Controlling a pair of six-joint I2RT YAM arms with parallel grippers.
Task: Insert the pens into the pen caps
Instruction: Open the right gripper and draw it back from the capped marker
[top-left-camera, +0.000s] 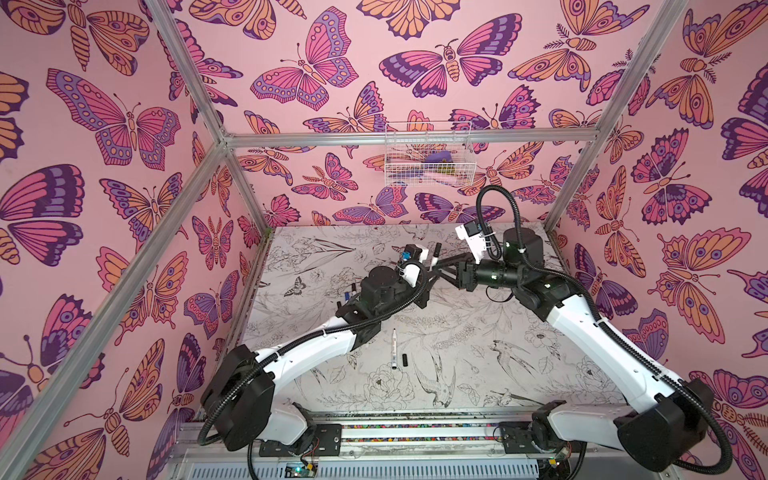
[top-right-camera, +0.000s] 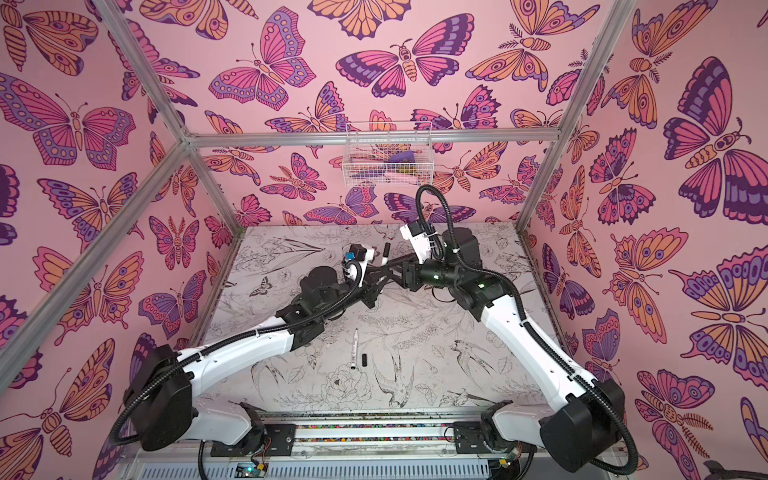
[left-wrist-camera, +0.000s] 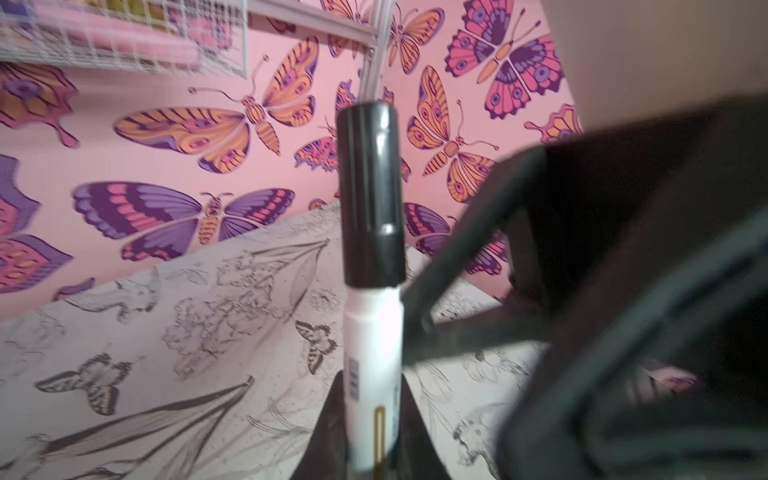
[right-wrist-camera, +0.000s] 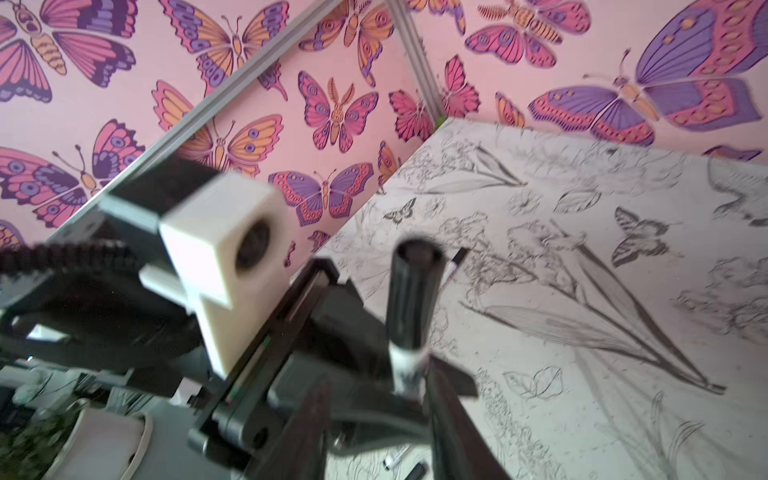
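1. Meeting above the far middle of the table (top-left-camera: 519, 374), the left gripper (left-wrist-camera: 370, 428) and right gripper (right-wrist-camera: 374, 407) are being observed well clear of both side walls (top-left-camera: 124, 208). The table's back edge is lying near, with a wire basket (top-left-camera: 428, 153) hanging on the wall above it.
2. Open tabletop is being noted to the right and toward the front rail (top-left-camera: 415, 432). The front middle is being occupied by a loose pen (top-left-camera: 393, 349) and a loose cap (top-left-camera: 405, 360).
3. The capped pen (left-wrist-camera: 372, 332) is being clamped by its white barrel in the left gripper, raised off the table.
4. Its long axis is being carried close to upright, with the black cap (left-wrist-camera: 370, 187) pointing up and away from the fingers.
5. The right gripper is being presented with jaws parted, one on either side of that pen's barrel below the cap. A gap is showing on one side, and nothing is being gripped.
6. The loose pen's long axis is running front to back. The loose cap is lying just beside its near end, apart and roughly parallel.
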